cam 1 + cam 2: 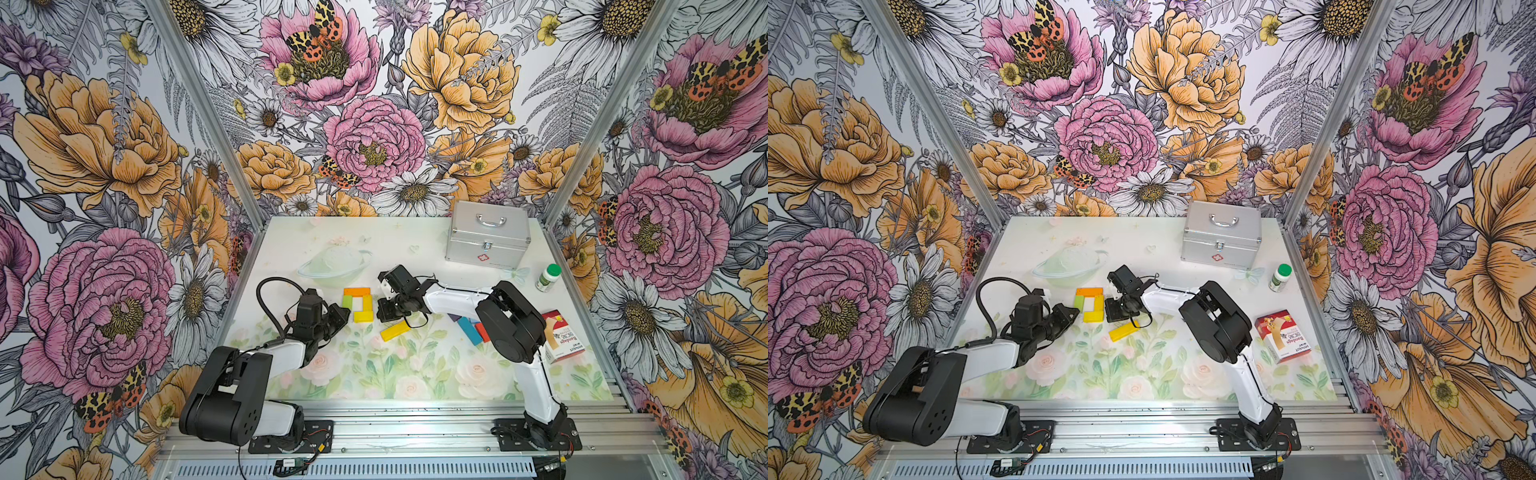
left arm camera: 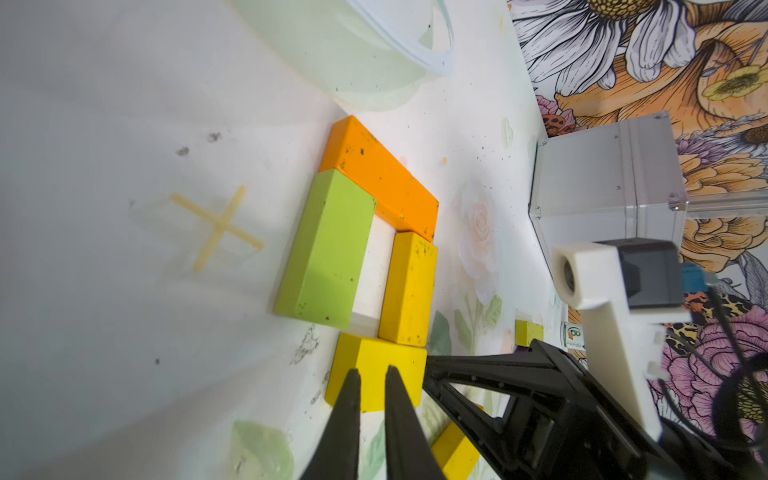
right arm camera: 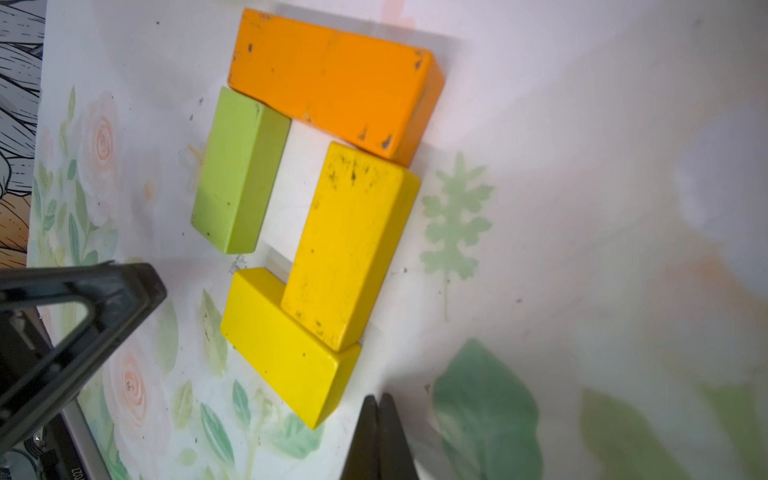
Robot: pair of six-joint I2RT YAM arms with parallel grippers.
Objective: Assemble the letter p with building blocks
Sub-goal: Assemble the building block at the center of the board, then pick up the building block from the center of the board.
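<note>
— Jaws on the left arm: how do they stand?
— Slightly apart. On the left gripper (image 2: 372,374) the two black fingers (image 2: 348,415) leave a narrow slit with nothing in it. Their tips sit at the 9 o'clock end of the bright yellow block (image 2: 376,353). Whether they touch it, I cannot tell.
— Where are the building blocks?
— Four lie flat mid-table as an almost closed ring. The orange block (image 1: 356,291) runs across at 12 o'clock. The green block (image 1: 348,301) runs down the 9 o'clock side and the amber block (image 1: 367,302) down the 3 o'clock side. The bright yellow one lies across at 6 o'clock. Orange touches green and amber, and amber butts against bright yellow. A small gap parts green from bright yellow.
— And the right arm?
— The right gripper (image 3: 378,399) is at 3 o'clock of the ring, jaws pressed together and empty. Its tips are just beside the bright yellow block's 3 o'clock end.
— Further right?
— A loose yellow block (image 1: 395,331) lies tilted at 6 o'clock of the right gripper. At 3 o'clock of it, a heap of blue, purple and red blocks (image 1: 468,328) is partly hidden behind the right arm. A silver case (image 1: 488,235) stands at the table's 1 o'clock. A white bottle (image 1: 548,277) stands near the 3 o'clock edge, and a carton (image 1: 563,343) at 4 o'clock.
</note>
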